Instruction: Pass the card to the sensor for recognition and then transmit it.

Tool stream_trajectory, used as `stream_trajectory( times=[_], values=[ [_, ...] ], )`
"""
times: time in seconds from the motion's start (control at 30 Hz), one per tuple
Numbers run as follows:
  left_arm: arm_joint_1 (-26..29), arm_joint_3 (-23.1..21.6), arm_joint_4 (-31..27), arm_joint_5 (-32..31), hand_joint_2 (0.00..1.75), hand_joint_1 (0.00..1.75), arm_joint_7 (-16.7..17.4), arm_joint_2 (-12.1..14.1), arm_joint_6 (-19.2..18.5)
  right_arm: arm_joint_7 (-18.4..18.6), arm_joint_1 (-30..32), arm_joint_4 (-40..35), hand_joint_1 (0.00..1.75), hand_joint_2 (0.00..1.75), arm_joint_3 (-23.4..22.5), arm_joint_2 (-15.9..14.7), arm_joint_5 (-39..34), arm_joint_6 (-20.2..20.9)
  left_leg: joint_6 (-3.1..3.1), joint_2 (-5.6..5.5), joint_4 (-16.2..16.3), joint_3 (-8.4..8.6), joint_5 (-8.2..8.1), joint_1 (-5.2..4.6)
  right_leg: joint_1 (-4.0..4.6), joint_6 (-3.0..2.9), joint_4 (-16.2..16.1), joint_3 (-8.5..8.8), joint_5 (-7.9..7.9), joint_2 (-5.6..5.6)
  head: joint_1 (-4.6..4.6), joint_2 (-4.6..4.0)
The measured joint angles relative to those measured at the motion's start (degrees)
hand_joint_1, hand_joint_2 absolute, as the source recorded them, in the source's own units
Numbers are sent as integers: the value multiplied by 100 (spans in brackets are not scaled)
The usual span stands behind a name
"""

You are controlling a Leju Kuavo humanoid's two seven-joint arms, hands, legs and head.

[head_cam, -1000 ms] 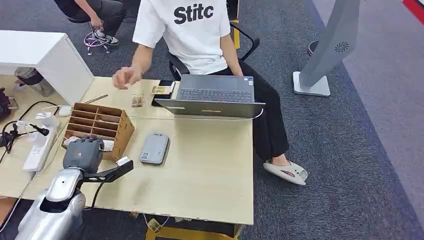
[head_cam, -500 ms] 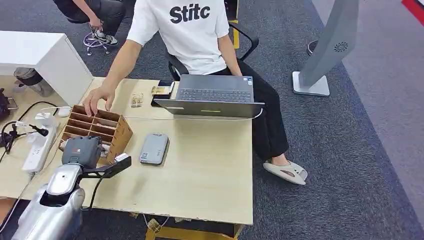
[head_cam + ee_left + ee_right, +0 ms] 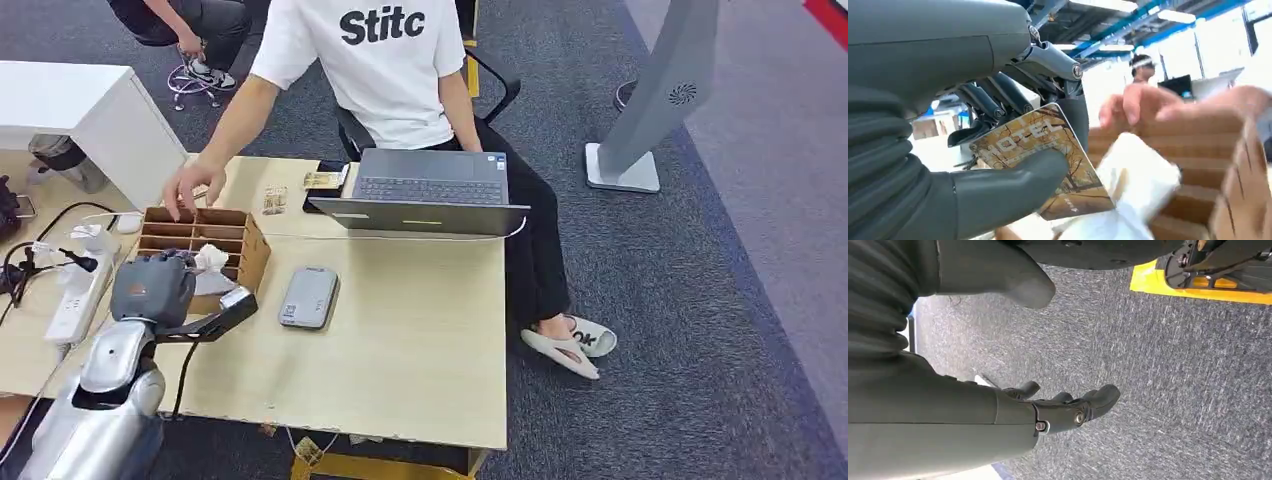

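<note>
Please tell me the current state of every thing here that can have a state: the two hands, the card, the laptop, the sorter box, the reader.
left hand: grips the card, beside the sorter.
right hand: holds nothing, fingers loosely apart, above the carpet.
card: held, clear of the sorter.
laptop: open.
wooden sorter: standing; a person's hand at its far edge.
grey reader: flat on the table, nothing on it.

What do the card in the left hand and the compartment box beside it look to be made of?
Card: likely glossy plastic, thin and stiff, printed with an autumn photo and HOTEL. Compartment box: seemingly thin brown wood, matte, with thin dividers.
</note>
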Motion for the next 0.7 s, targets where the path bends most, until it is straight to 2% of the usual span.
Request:
stream_trajectory(
  times=[0.1, 0.23, 0.4, 0.57, 0.7],
  values=[
    [-60, 158, -248, 353, 175, 175, -160, -2, 59, -9, -1, 0, 0, 175, 13, 11, -13, -57, 0, -1, 0, 0, 0, 0, 0, 0, 0, 0, 0, 0, 0, 2],
    [-217, 341, -536, 945, 175, 175, -324, 9, -102, -20, 1, 0, 0, 175, 42, 13, -50, -77, -1, -1, 0, 0, 1, 0, 0, -1, 0, 0, 1, -1, 0, 0],
    [-543, 538, -704, 1148, 175, 175, -326, 13, -229, -13, -2, 0, 0, 175, 81, 15, -50, -70, -2, -4, 0, 0, 2, 2, 1, -1, 1, 1, 1, -3, 0, 0],
    [-902, 549, -608, 879, 175, 175, -182, 55, -257, -13, -5, 0, 0, 175, 136, 15, -37, -59, -2, -5, 0, 0, 2, 2, 1, -1, 1, 1, 1, -4, 0, 2],
    [-1231, 544, -293, 343, 175, 175, 28, 105, -34, 22, -16, 0, 0, 175, 199, 15, 9, -50, -2, -4, 0, 0, 2, 2, 1, -1, 1, 1, 1, -3, 0, 2]
  ],
)
